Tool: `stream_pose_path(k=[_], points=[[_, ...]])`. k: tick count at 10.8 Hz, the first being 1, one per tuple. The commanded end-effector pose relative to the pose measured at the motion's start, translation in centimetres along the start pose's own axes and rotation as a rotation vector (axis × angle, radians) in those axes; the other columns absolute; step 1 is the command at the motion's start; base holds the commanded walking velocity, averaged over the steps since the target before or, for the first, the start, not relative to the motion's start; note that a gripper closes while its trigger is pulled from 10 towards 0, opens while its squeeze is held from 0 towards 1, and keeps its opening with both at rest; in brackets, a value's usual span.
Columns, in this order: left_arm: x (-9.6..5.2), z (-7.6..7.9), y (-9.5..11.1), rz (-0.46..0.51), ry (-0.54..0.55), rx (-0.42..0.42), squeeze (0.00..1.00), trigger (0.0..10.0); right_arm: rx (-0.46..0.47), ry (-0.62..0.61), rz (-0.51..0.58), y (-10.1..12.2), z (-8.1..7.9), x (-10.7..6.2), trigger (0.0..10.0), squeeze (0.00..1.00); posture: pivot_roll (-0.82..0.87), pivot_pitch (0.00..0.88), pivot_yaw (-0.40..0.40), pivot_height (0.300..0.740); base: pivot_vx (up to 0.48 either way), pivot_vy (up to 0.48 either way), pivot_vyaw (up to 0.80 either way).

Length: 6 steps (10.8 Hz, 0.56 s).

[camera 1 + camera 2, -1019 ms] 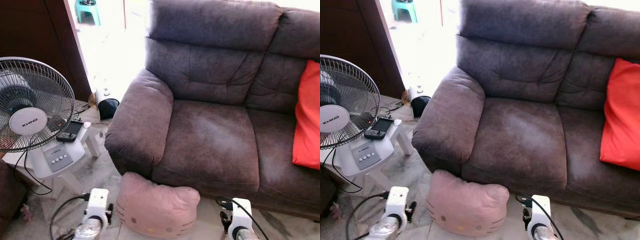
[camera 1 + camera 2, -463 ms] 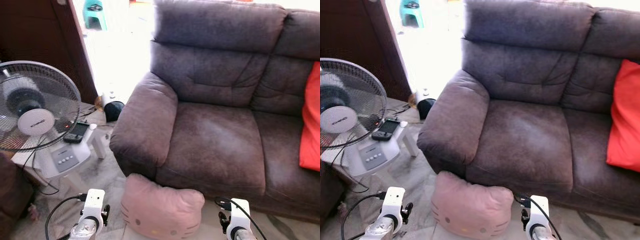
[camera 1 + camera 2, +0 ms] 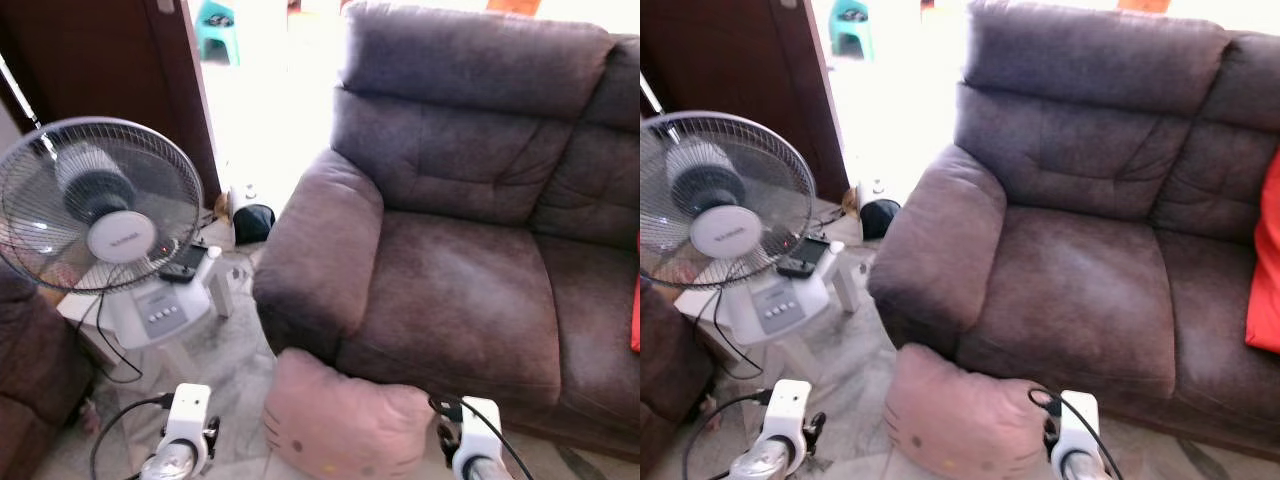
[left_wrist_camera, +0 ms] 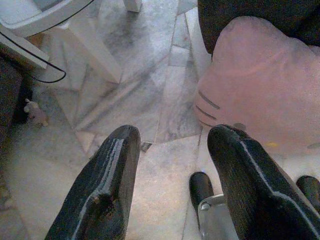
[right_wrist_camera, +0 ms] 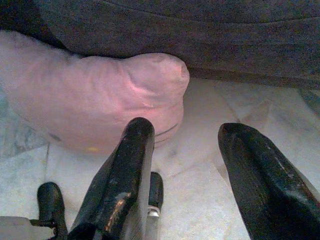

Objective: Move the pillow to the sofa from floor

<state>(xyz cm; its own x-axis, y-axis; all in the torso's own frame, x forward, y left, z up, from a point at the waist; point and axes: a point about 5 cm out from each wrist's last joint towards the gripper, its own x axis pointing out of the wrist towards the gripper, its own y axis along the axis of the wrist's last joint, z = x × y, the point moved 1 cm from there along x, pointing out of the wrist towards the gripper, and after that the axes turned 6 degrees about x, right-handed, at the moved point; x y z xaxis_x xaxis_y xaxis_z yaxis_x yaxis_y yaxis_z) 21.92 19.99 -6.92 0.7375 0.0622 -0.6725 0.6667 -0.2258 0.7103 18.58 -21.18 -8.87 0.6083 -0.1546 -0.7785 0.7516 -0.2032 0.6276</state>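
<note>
On the floor [image 4: 150,100], against the sofa [image 3: 450,290] front below its armrest, lies the pink pillow [image 3: 345,425], long axis running along the sofa base, printed face toward me; its lower edge is cut off. My left gripper [image 4: 170,165] and right gripper [image 5: 185,165] flank it, both spread wide, holding nothing. Fan [image 3: 100,205] on a white stool [image 3: 150,320] stands left, cables trailing. Red cushion [image 3: 1265,280] is partly out of frame.
</note>
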Motion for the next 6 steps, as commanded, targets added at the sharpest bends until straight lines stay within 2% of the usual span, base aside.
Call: stream_pose_path(k=[1, 3, 6], points=[[-0.04, -0.18, -0.26, -0.015, 0.005, 0.004, 0.0, 10.0, -0.013, 0.003, -0.001, 0.19, -0.09, 0.06, 10.0, 0.0, 0.11, 0.016, -0.044, 0.736, 0.0, 0.334, 0.0], [-0.05, -0.28, -0.26, -0.014, 0.009, 0.003, 0.0, 10.0, 0.016, 0.0, -0.01, 0.11, -0.11, 0.07, 10.0, 0.0, 0.11, 0.024, -0.045, 0.736, 0.0, 0.339, 0.0], [0.01, -0.12, 0.1, 0.007, -0.019, 0.003, 0.0, 10.0, 0.026, 0.001, -0.009, 0.12, -0.17, 0.07, 10.0, 0.0, 0.11, 0.027, -0.043, 0.736, 0.0, 0.0, -0.56]])
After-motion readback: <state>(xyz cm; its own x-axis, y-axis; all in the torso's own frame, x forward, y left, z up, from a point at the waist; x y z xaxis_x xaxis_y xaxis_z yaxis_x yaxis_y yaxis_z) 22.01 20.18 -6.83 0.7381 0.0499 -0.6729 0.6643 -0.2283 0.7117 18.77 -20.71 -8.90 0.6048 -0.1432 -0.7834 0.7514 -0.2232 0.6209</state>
